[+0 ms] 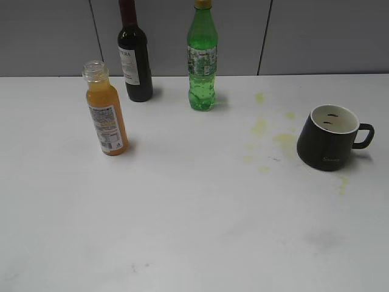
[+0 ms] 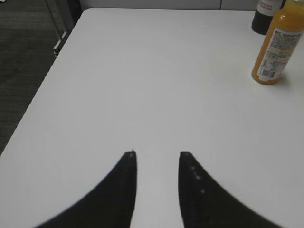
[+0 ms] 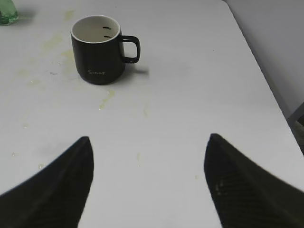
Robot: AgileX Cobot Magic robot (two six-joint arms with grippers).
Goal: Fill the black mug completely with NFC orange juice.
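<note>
The black mug (image 1: 330,137) stands upright at the right of the white table, cream inside, handle to the right, no liquid visible inside. It also shows in the right wrist view (image 3: 99,50), far ahead of my open, empty right gripper (image 3: 149,140). The capless NFC orange juice bottle (image 1: 106,111) stands upright at the left, nearly full. It shows in the left wrist view (image 2: 278,45), far ahead and right of my open, empty left gripper (image 2: 156,154). Neither gripper shows in the exterior view.
A dark wine bottle (image 1: 134,55) and a green plastic bottle (image 1: 202,58) stand at the back. Yellowish stains (image 1: 261,126) mark the table left of the mug. The table's left edge (image 2: 42,90) and right edge (image 3: 266,76) are near.
</note>
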